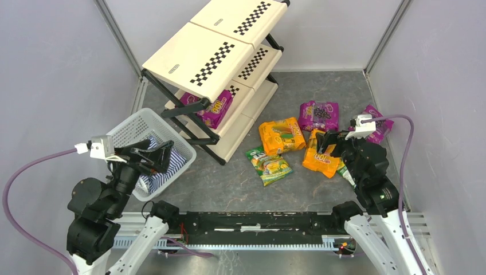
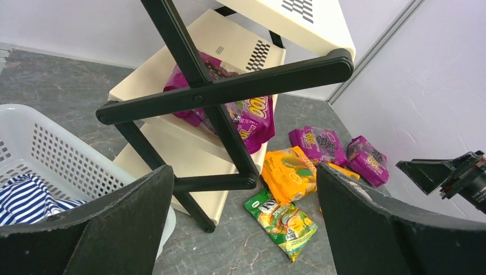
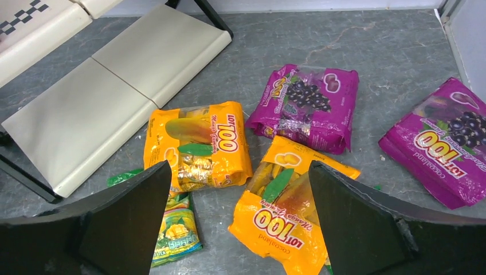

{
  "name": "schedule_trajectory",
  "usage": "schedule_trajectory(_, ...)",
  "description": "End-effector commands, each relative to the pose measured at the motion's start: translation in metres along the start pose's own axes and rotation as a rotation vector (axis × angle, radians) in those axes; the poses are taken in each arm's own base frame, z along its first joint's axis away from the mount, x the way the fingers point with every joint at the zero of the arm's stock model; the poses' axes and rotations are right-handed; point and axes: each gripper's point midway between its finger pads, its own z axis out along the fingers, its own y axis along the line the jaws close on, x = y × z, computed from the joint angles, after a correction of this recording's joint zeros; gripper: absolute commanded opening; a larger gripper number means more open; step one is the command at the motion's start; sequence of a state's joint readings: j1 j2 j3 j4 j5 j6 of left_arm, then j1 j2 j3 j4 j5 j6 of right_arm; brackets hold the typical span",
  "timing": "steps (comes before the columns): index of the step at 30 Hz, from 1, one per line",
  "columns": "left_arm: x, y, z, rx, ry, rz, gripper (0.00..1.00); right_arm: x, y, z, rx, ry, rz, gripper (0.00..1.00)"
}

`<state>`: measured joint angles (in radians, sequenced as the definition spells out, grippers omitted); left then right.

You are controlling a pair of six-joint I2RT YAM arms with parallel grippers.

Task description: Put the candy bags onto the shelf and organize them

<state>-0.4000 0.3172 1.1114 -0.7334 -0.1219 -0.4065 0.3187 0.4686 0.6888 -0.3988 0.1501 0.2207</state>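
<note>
Top external: two purple grape bags point(image 1: 215, 110) on the shelf point(image 1: 198, 60), other candy bags point(image 1: 281, 136) right of it. My left pincer point(image 1: 160, 156) and right pincer point(image 1: 329, 143) gape wide, empty.

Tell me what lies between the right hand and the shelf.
Between the right hand and the shelf, an orange bag lies flat on the floor, a green bag beside it. The top view shows both.

The shelf point(image 1: 198, 60) hides most of a purple bag point(image 1: 215, 110) on its middle tier. A green scrap point(image 1: 345, 173) peeks from under the right arm point(image 1: 372, 172), too little to name. The left tool point(image 2: 243, 172) covers part of the cloth point(image 2: 26, 197).
</note>
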Motion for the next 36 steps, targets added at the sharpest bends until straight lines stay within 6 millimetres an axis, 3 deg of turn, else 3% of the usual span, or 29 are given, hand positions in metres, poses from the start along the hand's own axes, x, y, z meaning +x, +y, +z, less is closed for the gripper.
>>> schedule_trajectory(1, 0.0, -0.008, -0.002, 0.043, 0.004, -0.002, 1.0, -0.015, 0.011, 0.0, -0.052, -0.057, 0.025, 0.98)
schedule_trajectory(5, 0.005, -0.02, 0.009, 0.116, 0.011, 0.014, 1.0, -0.015, 0.032, 0.009, -0.168, -0.092, 0.041, 0.98)
schedule_trajectory(9, 0.017, -0.03, 0.022, 0.185, 0.034, 0.035, 1.0, -0.002, 0.068, 0.02, -0.36, -0.071, 0.066, 0.98)
schedule_trajectory(14, 0.024, -0.02, 0.029, 0.162, 0.033, 0.112, 1.0, 0.031, 0.093, 0.04, -0.5, 0.05, 0.083, 0.98)
schedule_trajectory(22, 0.036, -0.009, 0.031, 0.139, 0.0, 0.114, 1.0, 0.11, 0.134, 0.05, -0.658, 0.319, 0.042, 0.98)
schedule_trajectory(25, 0.035, -0.002, 0.028, 0.111, -0.029, 0.111, 1.0, 0.127, 0.132, 0.052, -0.619, 0.356, -0.01, 0.98)
schedule_trajectory(28, 0.034, 0.008, 0.025, 0.067, -0.062, 0.102, 1.0, 0.137, 0.117, 0.058, -0.531, 0.375, -0.056, 0.98)
schedule_trajectory(36, 0.039, 0.035, 0.022, -0.052, -0.112, 0.09, 1.0, 0.121, 0.08, 0.081, -0.324, 0.316, -0.07, 0.98)
